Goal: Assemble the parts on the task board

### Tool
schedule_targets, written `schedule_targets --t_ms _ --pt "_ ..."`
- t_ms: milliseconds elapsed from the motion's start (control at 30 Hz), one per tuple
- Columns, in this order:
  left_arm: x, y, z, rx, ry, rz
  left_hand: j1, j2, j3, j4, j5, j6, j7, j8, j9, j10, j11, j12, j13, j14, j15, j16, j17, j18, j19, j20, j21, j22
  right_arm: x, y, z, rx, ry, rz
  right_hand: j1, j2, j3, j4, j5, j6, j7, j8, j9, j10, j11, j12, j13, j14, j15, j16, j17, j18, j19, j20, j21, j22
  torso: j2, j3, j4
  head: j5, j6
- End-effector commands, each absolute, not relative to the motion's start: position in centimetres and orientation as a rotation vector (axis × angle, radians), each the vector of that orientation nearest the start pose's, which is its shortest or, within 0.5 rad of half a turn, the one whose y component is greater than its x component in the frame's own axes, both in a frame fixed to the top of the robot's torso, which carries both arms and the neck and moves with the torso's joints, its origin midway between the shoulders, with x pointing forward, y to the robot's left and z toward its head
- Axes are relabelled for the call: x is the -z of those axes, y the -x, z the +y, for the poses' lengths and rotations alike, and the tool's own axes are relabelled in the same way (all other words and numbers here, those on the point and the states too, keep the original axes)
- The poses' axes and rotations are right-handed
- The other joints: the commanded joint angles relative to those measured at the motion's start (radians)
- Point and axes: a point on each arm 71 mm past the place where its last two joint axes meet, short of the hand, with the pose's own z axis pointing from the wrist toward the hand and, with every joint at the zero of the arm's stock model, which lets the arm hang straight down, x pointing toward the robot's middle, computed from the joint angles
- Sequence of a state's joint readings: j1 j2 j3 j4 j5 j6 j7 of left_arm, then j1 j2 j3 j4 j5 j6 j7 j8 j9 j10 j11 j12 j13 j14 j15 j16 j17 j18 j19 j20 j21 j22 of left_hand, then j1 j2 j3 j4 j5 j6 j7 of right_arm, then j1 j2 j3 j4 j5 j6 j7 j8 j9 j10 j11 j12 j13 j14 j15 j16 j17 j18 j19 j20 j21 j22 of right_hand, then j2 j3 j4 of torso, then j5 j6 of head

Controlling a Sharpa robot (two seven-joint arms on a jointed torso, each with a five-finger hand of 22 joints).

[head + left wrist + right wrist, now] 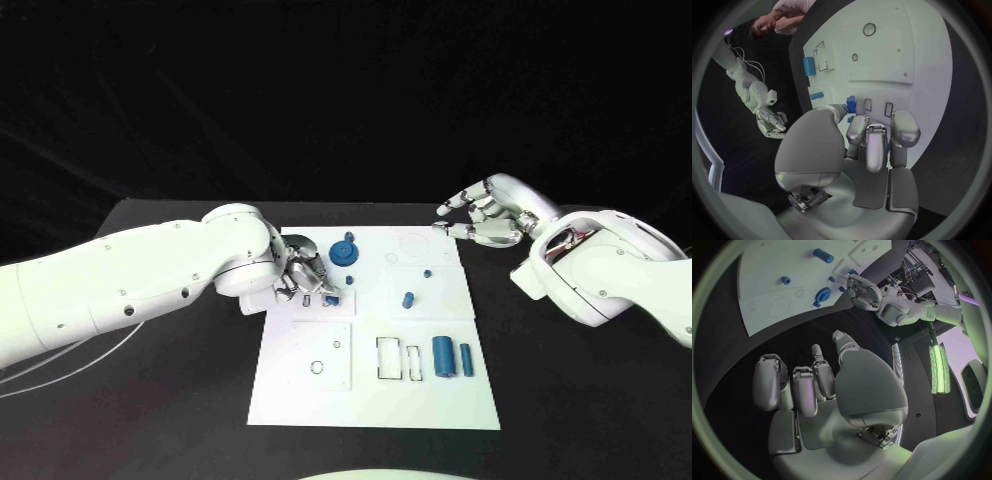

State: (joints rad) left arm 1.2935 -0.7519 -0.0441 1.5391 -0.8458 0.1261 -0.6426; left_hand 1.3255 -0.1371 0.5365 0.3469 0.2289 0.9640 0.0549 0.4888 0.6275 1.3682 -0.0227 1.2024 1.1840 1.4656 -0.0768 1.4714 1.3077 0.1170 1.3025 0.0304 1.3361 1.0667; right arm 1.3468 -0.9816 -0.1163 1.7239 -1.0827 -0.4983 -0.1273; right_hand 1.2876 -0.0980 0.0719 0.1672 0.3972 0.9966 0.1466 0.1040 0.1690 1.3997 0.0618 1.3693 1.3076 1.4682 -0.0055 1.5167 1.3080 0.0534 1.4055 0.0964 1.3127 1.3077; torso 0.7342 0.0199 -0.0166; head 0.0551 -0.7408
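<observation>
Black table (173, 400) under a dark backdrop, with the white task board (375, 400) lying in the middle between the two arms. Left hand (306, 272) is down on the board's left part, fingers curled over a small blue piece (851, 104) beside two narrow slots; whether it truly pinches that piece I cannot tell. Risk, as I judge it: both slots show between the fingers, but the piece could tilt or jam on the edge, or slip and roll across the board. Right hand (483, 218) hovers off the board's far right corner, fingers loosely bent, holding nothing, well apart from the blue cylinder (443, 356)
</observation>
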Motion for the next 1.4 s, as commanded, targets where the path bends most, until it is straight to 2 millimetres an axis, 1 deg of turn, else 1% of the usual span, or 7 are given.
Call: schedule_targets --t_ms 33,200,333,433,567,733,1400 --pt "18.9 -47.8 17.1 0.539 0.386 2.405 -0.010 0.001 0.174 -0.167 -0.002 -0.006 -0.002 0.004 0.086 0.006 0.001 -0.004 -0.001 0.067 -0.002 -0.003 0.124 -0.016 -0.004 0.000 0.006 0.002 12.7 -46.4 -22.0 -0.801 -0.208 1.576 0.003 0.007 -0.004 0.001 0.005 0.005 -0.004 0.006 0.002 -0.007 -0.002 -0.006 0.063 0.073 -0.007 -0.006 0.144 0.016 -0.004 0.000 -0.007 0.047 0.000 0.0005 0.0014 0.002 0.001" --pt "18.6 -47.6 17.6 0.516 0.364 2.365 -0.015 -0.004 0.185 -0.176 -0.003 -0.006 -0.003 0.008 0.094 0.008 0.000 -0.003 0.000 0.067 -0.003 -0.003 0.125 -0.017 -0.002 -0.001 0.009 0.007 12.8 -46.4 -22.1 -0.800 -0.211 1.576 0.003 0.007 -0.004 0.001 0.005 0.005 -0.004 0.006 0.002 -0.007 -0.002 -0.006 0.063 0.073 -0.007 -0.006 0.144 0.016 -0.004 0.000 -0.007 0.047 0.001 -0.0003 0.0004 0.005 0.002" --pt "18.3 -47.6 17.8 0.486 0.316 2.322 -0.018 -0.008 0.192 -0.183 -0.003 -0.006 -0.003 0.010 0.099 0.010 -0.001 -0.001 0.002 0.067 -0.004 -0.003 0.125 -0.017 -0.001 -0.001 0.010 0.009 12.8 -46.4 -22.1 -0.799 -0.211 1.577 0.003 0.007 -0.004 0.002 0.005 0.005 -0.005 0.006 0.002 -0.007 -0.002 -0.005 0.064 0.073 -0.007 -0.006 0.145 0.016 -0.003 0.000 -0.007 0.048 0.001 0.0002 0.0002 0.006 0.001" --pt "18.2 -47.6 17.8 0.458 0.277 2.289 -0.019 -0.012 0.197 -0.188 -0.003 -0.006 -0.004 0.012 0.103 0.012 -0.001 0.002 0.005 0.067 -0.004 -0.003 0.125 -0.018 0.000 -0.002 0.011 0.011 12.8 -46.4 -22.1 -0.799 -0.211 1.577 0.003 0.007 -0.004 0.002 0.006 0.005 -0.005 0.006 0.002 -0.007 -0.002 -0.005 0.064 0.073 -0.007 -0.005 0.145 0.015 -0.003 0.000 -0.007 0.048 0.001 0.0006 -0.0001 0.007 0.000" --pt "18.0 -47.7 17.7 0.426 0.239 2.252 -0.021 -0.017 0.210 -0.198 -0.003 -0.005 -0.004 0.015 0.110 0.014 -0.002 0.004 0.007 0.067 -0.004 -0.002 0.126 -0.018 0.001 -0.003 0.013 0.014 12.8 -46.5 -22.1 -0.800 -0.210 1.578 0.003 0.007 -0.004 0.002 0.006 0.005 -0.005 0.006 0.002 -0.007 -0.002 -0.005 0.064 0.073 -0.007 -0.005 0.145 0.015 -0.003 0.000 -0.007 0.048 0.002 -0.0009 -0.0010 0.009 -0.002" --pt "18.0 -47.7 17.4 0.396 0.201 2.224 -0.025 -0.022 0.224 -0.208 -0.002 -0.003 -0.005 0.018 0.117 0.018 -0.002 0.010 0.012 0.068 -0.005 -0.002 0.126 -0.019 0.003 -0.004 0.015 0.018 12.8 -46.4 -22.1 -0.800 -0.210 1.579 0.003 0.007 -0.004 0.002 0.006 0.005 -0.005 0.006 0.002 -0.007 -0.002 -0.005 0.064 0.073 -0.007 -0.005 0.145 0.015 -0.003 0.000 -0.007 0.048 0.001 -0.0005 -0.0009 0.011 -0.003" --pt "19.3 -47.4 16.9 0.327 0.146 2.269 -0.052 -0.032 0.246 -0.212 -0.004 0.004 -0.009 0.031 0.136 0.029 -0.005 0.026 0.027 0.068 -0.006 -0.002 0.126 -0.022 0.011 -0.005 0.025 0.035 12.8 -46.4 -22.0 -0.804 -0.208 1.582 0.001 0.009 -0.005 0.004 0.007 0.006 -0.005 0.007 0.002 -0.007 -0.003 -0.005 0.064 0.073 -0.007 -0.006 0.145 0.016 -0.004 -0.001 -0.008 0.047 0.001 0.0000 -0.0014 0.015 -0.007"
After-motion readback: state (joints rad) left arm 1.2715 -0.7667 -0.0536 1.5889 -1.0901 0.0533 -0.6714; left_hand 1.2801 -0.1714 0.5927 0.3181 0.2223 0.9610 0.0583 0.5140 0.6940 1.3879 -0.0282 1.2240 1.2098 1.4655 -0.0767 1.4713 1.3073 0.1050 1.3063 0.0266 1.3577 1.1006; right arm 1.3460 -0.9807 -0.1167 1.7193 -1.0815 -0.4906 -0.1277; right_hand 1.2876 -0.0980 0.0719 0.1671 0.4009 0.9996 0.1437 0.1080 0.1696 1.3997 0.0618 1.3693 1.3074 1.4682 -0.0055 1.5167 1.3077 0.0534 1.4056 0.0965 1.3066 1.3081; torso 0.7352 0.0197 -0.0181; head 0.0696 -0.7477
